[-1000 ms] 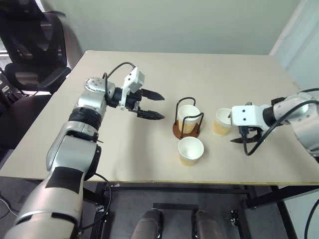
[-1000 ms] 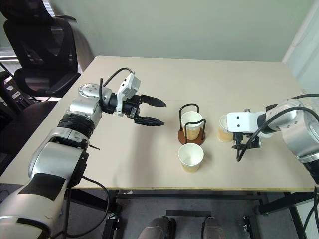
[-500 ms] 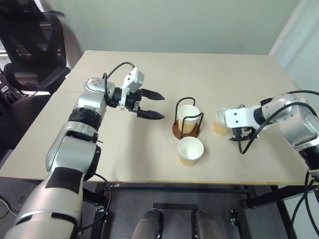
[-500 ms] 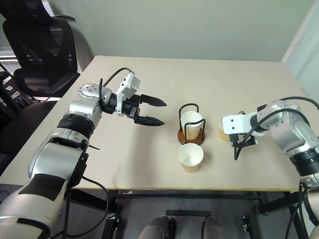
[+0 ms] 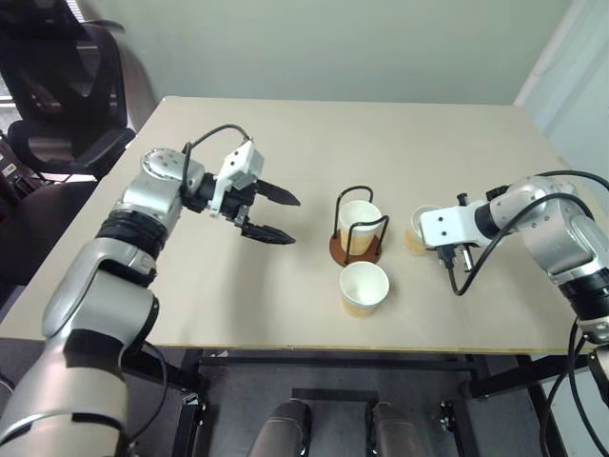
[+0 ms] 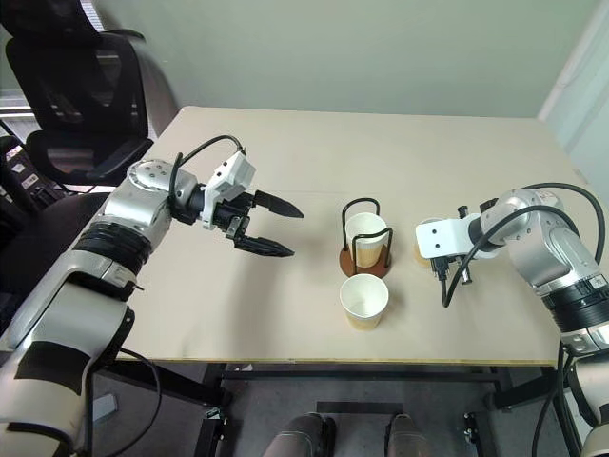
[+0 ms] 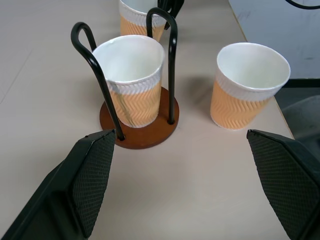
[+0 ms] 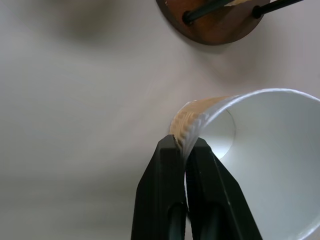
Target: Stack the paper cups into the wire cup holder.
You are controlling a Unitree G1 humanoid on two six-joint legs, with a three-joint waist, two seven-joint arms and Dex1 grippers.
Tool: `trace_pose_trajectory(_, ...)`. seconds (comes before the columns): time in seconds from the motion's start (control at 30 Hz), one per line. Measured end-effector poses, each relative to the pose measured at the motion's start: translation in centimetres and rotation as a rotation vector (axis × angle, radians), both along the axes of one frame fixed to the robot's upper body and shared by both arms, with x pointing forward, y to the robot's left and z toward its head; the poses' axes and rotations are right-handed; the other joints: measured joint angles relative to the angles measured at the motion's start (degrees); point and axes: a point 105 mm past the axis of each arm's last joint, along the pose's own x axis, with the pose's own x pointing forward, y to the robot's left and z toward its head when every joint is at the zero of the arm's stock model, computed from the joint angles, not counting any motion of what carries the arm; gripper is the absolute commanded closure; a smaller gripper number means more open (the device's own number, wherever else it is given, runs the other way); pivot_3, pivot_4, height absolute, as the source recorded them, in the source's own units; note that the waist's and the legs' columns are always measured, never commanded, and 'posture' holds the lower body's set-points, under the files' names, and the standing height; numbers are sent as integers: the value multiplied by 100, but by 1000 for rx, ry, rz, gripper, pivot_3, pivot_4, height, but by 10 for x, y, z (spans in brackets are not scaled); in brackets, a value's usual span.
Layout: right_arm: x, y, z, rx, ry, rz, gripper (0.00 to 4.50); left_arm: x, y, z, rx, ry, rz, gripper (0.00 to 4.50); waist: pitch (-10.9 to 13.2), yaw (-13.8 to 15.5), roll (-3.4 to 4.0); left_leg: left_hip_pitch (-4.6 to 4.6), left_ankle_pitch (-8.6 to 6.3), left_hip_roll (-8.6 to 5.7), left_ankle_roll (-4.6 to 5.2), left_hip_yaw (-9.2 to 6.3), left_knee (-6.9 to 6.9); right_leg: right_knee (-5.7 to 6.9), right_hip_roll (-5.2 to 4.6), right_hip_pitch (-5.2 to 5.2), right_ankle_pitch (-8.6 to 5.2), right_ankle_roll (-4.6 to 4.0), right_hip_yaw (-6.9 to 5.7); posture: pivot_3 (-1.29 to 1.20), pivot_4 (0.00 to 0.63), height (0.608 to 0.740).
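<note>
The wire cup holder stands mid-table with one paper cup inside. A second cup sits at its six o'clock, near the table's front edge. At three o'clock, the right gripper pinches the third cup's wall. At nine o'clock, the left gripper hovers, fingers spread.

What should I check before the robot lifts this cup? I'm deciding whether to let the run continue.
1. Right gripper shut on the wall of the right-hand cup: ok.
2. Grip firm enough to lift: cannot tell; the rim is pinched and bent inward.
3. Wire cup holder upright with one cup seated: ok.
4. Left gripper open and away from the holder: ok.
5. Front cup upright, beside the holder: ok.
</note>
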Motion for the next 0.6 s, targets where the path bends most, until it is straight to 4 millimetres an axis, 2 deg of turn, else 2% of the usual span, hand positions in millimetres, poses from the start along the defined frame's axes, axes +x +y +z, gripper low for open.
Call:
trace_pose_trajectory(0.13,-3,-7,6,-6,3,-16,4461,0,2,3,-19,-6,2,0,0,9,0,-1,1,0,-6,0,-2,0,0,0,-2,-3,-1,0,150,740)
trace_pose_trajectory(0.27,-5,-12,30,23,-33,-38,4461,0,2,4,-28,-15,-1,0,0,-6,0,0,-2,0,-13,0,-5,0,1,-1,-6,-9,-1,0,150,740)
trace_pose_trajectory(0.47,-8,8,84,127,-139,-10,4461,5,9,12,-83,-33,45,0,0,-23,0,1,2,3,-19,-4,-12,1,6,-7,-11,-17,0,0,150,740)
trace_pose_trajectory(0.6,-9,26,109,175,-192,36,4461,9,18,17,-111,-53,87,0,0,-34,0,1,1,3,-20,-11,-14,1,10,-9,-16,-25,-2,0,150,740)
